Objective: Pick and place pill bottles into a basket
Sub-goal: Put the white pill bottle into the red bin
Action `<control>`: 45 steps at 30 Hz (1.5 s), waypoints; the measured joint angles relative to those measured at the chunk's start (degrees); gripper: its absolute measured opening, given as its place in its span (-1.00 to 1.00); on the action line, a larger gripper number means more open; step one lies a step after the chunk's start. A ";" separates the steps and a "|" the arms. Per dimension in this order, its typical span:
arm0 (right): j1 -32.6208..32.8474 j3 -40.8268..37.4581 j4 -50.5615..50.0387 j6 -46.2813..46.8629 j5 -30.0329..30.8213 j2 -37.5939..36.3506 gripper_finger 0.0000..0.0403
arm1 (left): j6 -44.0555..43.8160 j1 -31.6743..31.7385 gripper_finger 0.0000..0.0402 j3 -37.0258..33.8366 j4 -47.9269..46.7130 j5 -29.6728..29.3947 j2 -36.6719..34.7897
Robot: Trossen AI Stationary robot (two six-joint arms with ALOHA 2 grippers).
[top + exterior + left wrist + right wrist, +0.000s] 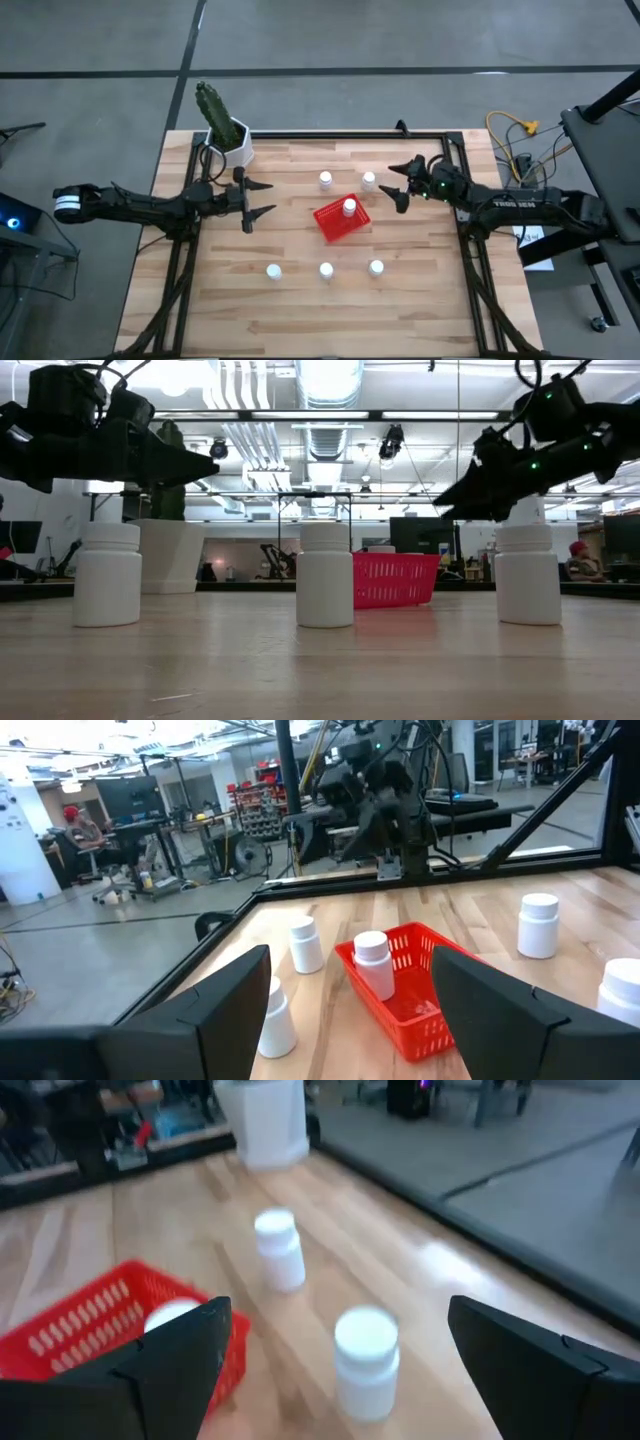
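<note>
The red basket (335, 225) sits mid-table with one white pill bottle (349, 207) standing in it. Two bottles (325, 180) (369, 181) stand just beyond it, on the far side. Three bottles (273, 271) (326, 270) (376, 268) stand in a row nearer the front edge. My left gripper (268, 197) is open and empty, left of the basket and above the table. My right gripper (392, 186) is open and empty, right of the far-right bottle, which shows between its fingers in the right wrist view (366, 1360) without touching them.
A white plant pot (235, 143) with a cactus stands at the table's far left corner. A black frame (455, 180) runs along the table's edges. In the low view the front three bottles (325, 575) stand before the basket (395, 580).
</note>
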 joint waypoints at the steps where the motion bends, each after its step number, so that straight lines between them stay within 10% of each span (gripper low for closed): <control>1: 0.00 -0.01 -0.12 0.46 -0.11 0.92 0.80 | -0.01 0.00 0.29 0.00 0.00 0.00 0.00; 22: -0.15 5.26 1.06 2.26 4.36 26.19 0.80 | -0.10 -0.02 0.29 0.00 -0.04 -0.09 0.20; 45: -0.13 4.21 24.56 4.54 6.37 44.40 0.80 | -0.25 0.00 0.29 0.00 -0.04 -0.07 0.31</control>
